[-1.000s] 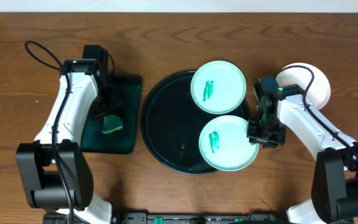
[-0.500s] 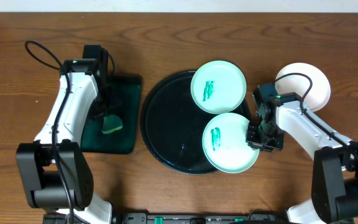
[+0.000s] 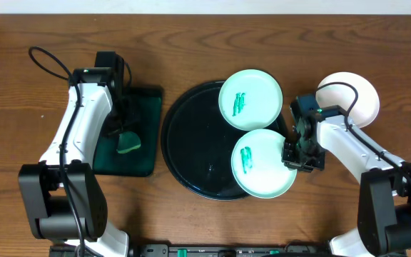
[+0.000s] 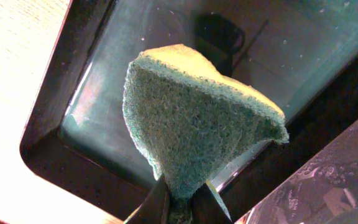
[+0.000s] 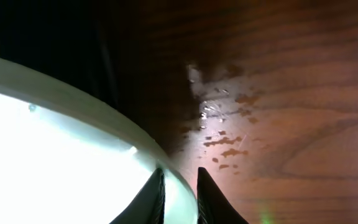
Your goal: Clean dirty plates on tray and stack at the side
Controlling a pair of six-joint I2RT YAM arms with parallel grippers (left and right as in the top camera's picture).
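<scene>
Two light turquoise plates with green smears lie on the right side of the black tray [image 3: 191, 143]: a far plate [image 3: 250, 99] and a near plate [image 3: 264, 163]. A white plate [image 3: 348, 96] rests on the table to the right of the tray. My right gripper [image 3: 295, 153] is closing on the near plate's right rim. In the right wrist view the rim [image 5: 135, 146] runs between the right gripper's [image 5: 180, 199] jaws. My left gripper [image 4: 180, 208] is shut on a green sponge [image 4: 197, 118], held over the dark green tray.
The rectangular dark green tray [image 3: 145, 107] lies left of the black tray, under the sponge [image 3: 128, 145]. Wet drops [image 5: 222, 124] spot the wooden table beside the near plate. A black cable [image 3: 45, 61] loops at the far left.
The right gripper's jaws are closing on the near plate's rim, and the plate has shifted slightly. The left arm and sponge have stayed still.
</scene>
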